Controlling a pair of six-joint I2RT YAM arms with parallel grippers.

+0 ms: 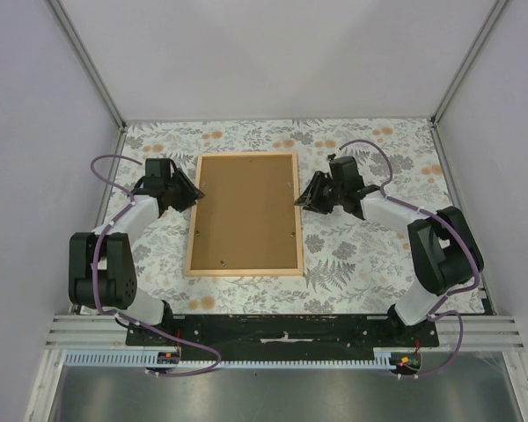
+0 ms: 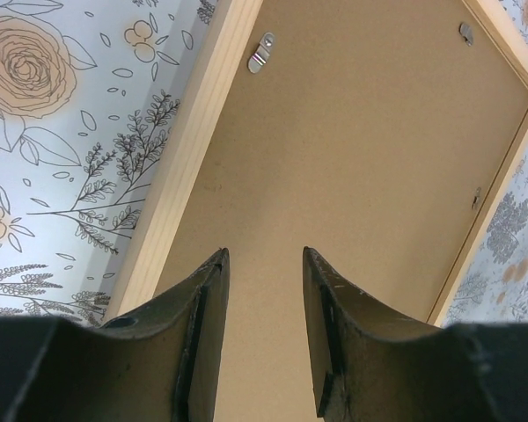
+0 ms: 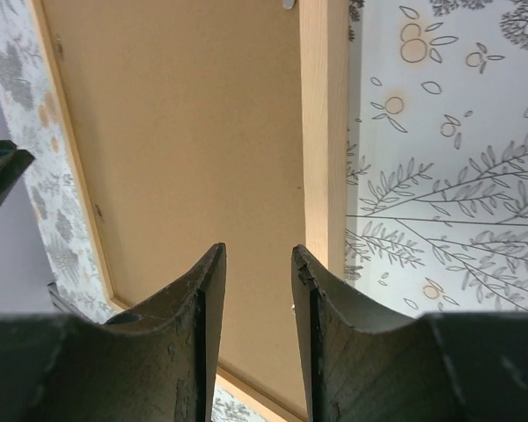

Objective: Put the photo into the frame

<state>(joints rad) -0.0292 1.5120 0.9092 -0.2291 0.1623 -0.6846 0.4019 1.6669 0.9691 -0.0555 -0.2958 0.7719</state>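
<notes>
The light wood frame point(image 1: 194, 215) lies flat, back side up, in the middle of the table, with the brown backing board point(image 1: 246, 211) seated inside it. The photo is hidden from view. My left gripper point(image 1: 195, 195) is open and empty at the frame's left edge, its jaws over the board point(image 2: 370, 158) just inside the frame's rail point(image 2: 194, 141). My right gripper point(image 1: 299, 199) is open and empty at the frame's right edge, over the board point(image 3: 185, 132) beside the right rail point(image 3: 324, 132).
A floral-patterned cloth point(image 1: 370, 255) covers the table. Small metal turn clips point(image 2: 260, 53) sit along the frame's inner edge. Grey walls stand on three sides, and a metal rail point(image 1: 282, 334) runs along the near edge.
</notes>
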